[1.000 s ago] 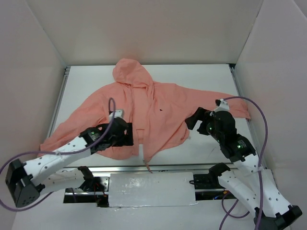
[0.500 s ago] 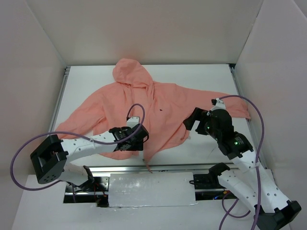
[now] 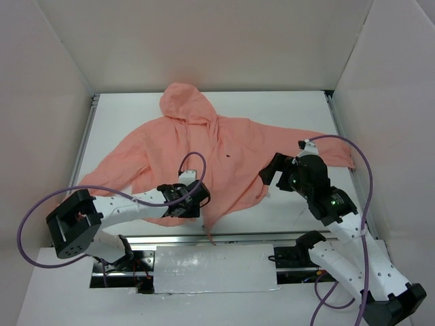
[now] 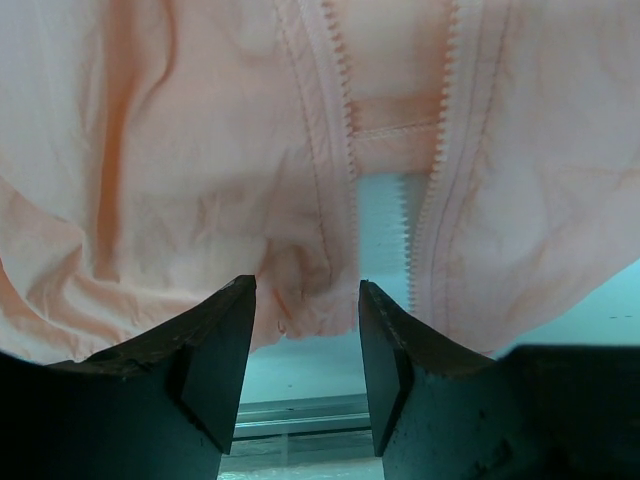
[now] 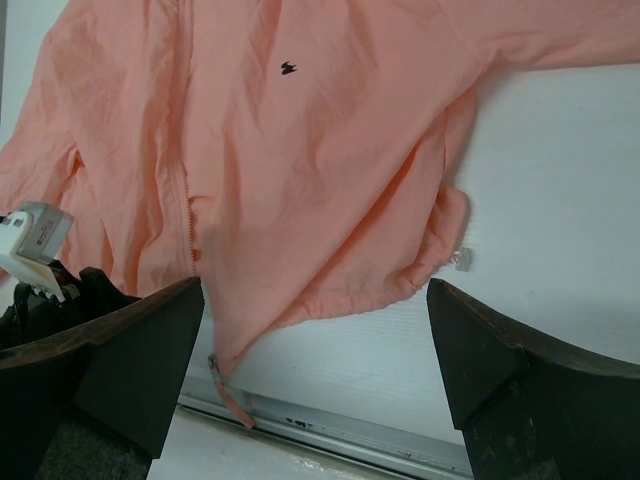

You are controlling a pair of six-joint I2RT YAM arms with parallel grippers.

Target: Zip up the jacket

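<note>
The salmon-pink jacket (image 3: 224, 146) lies flat on the white table, hood at the far side and front up, its zipper open at the lower end. My left gripper (image 3: 196, 197) is at the hem just left of the zipper. In the left wrist view the left gripper (image 4: 305, 285) has its jaws partly closed, still apart, with the bunched hem corner (image 4: 300, 300) at their tips and the two rows of zipper teeth (image 4: 345, 90) beyond. My right gripper (image 3: 272, 170) hovers wide open over the right hem. The zipper pull (image 5: 228, 395) hangs toward the front rail.
The white table (image 3: 292, 109) is boxed in by pale walls on three sides. A metal rail (image 3: 245, 239) runs along its near edge. A small clear cord toggle (image 5: 460, 260) lies by the jacket's right hem. The dark chest logo (image 5: 287, 68) shows in the right wrist view.
My left arm has swung right along the hem to the bottom of the zipper, and its jaws have narrowed. The right gripper has edged slightly left and stays wide open.
</note>
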